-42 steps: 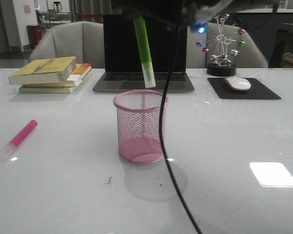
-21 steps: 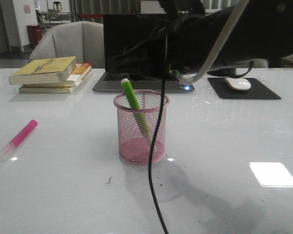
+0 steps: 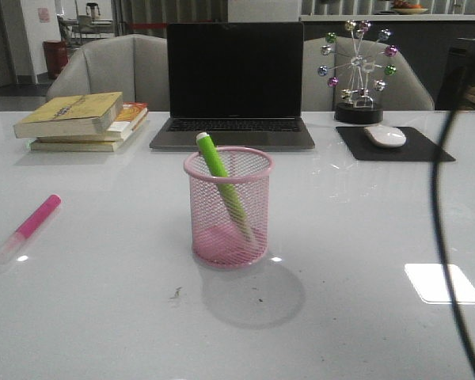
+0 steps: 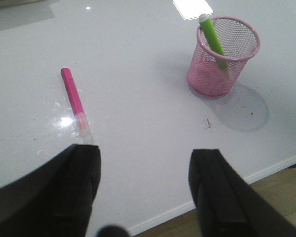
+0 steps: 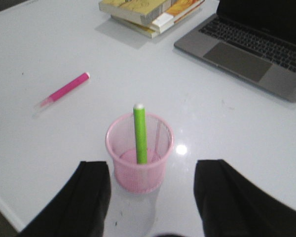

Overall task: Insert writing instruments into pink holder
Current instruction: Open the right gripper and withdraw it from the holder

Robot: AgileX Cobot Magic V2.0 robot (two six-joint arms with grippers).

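closest to me, my left gripper [image 4: 144,190] hangs well above the near edge of the white surface [image 3: 103,317], its two dark fingers [image 4: 71,190] spread wide with nothing between them. my right gripper [image 5: 153,197] is spread just as wide and holds nothing either; it hovers above and a little short of the pink cup [image 5: 139,150].

a bit further out, in the middle of the surface, the pink cup [image 3: 229,207] stands upright. the green marker [image 3: 222,190] is inside it, leaning, with its lower end down near the base on the right side and its white-tipped top poking out over the rim on the left. so i judge one of the two markers done.

the pink marker [image 3: 30,226] is what's left. it lies flat on the bare surface, well apart from the cup and off to my left, its clear cap end pointing toward the near edge. from my left wrist view the pink marker [image 4: 75,104] lies just ahead of my open left gripper, so that arm looks the better placed to fetch it, though that is only my guess. it must be picked up, carried over the cup and dropped in beside the green one.

beyond the cup sit a laptop [image 3: 233,87], a stack of books [image 3: 83,120], a mouse [image 3: 385,136] on a black pad [image 3: 396,146], and a small spinning ornament [image 3: 358,75]; none of these seem to matter to the job.
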